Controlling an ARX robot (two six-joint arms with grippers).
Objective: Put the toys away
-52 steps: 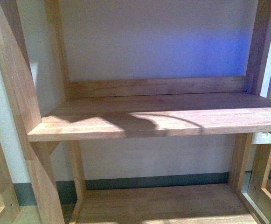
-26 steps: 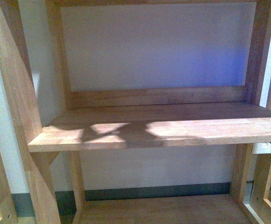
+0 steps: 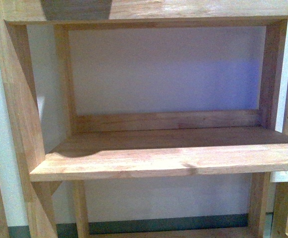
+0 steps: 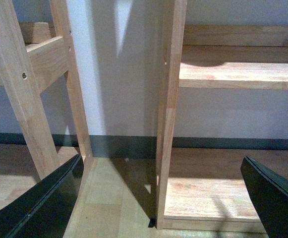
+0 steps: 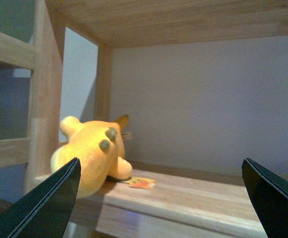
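The orange-yellow plush toy (image 5: pixel 91 153) lies on a wooden shelf board (image 5: pixel 193 196) in the right wrist view, close to the shelf's side post, with a small orange tag (image 5: pixel 141 183) beside it. My right gripper (image 5: pixel 158 198) is open and empty, in front of the shelf edge, apart from the toy. My left gripper (image 4: pixel 161 198) is open and empty, well above the floor, facing a wooden upright (image 4: pixel 168 114). The front view shows only a bare wooden shelf (image 3: pixel 163 158); neither the toy nor the grippers show there.
The shelf unit has wooden uprights (image 3: pixel 20 109) and a back rail (image 3: pixel 166 120) against a white wall. Another board (image 3: pixel 148 10) lies above. In the left wrist view a slanted wooden frame (image 4: pixel 20 94) stands on the light wood floor (image 4: pixel 114 203), with a low shelf board (image 4: pixel 213 193) beside it.
The front view has risen: the shelf board sits lower in the frame, the upper board has come into view, and the shadows on the shelf have shrunk.
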